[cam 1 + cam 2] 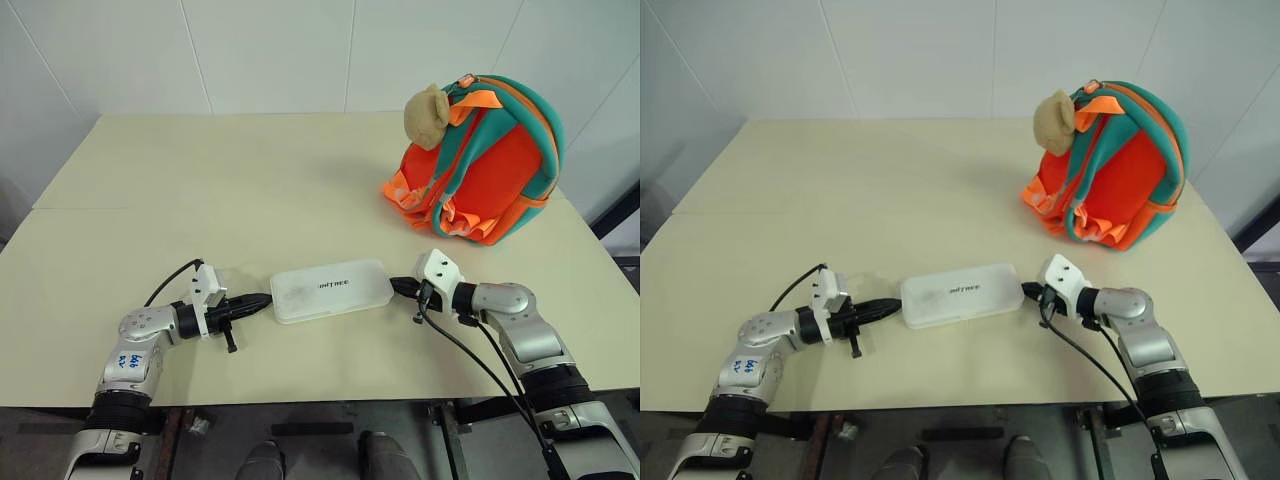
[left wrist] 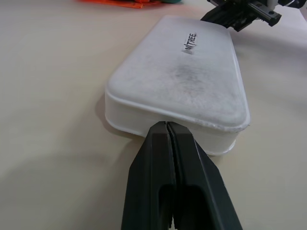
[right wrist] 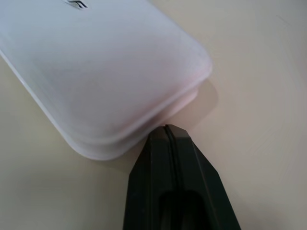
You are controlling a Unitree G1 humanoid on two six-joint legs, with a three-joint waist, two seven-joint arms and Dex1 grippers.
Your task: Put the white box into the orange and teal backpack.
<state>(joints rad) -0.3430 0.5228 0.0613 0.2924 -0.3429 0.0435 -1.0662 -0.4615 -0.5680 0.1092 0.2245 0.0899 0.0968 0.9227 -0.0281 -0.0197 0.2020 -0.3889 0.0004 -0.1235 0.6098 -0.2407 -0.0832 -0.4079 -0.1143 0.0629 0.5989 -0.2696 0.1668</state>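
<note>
The white box [image 1: 331, 291] lay flat near the table's [image 1: 200, 180] front edge, bare tabletop beyond. The left gripper [image 1: 266, 299] and right gripper [image 1: 394, 286], fingers pressed together, touched its ends.

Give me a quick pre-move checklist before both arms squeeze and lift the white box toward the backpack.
1. Left gripper shut, tip at the near short end of the white box: ok.
2. Right gripper shut, tip at the opposite short end: ok.
3. Box flat on the table, lettering up, between both tips: ok.
4. Firm contact on both ends, enough to lift: cannot tell.
5. Orange and teal backpack upright at the far right of the table, path to it free: ok.
6. Backpack opening unzipped and facing the arms: cannot tell.
</note>
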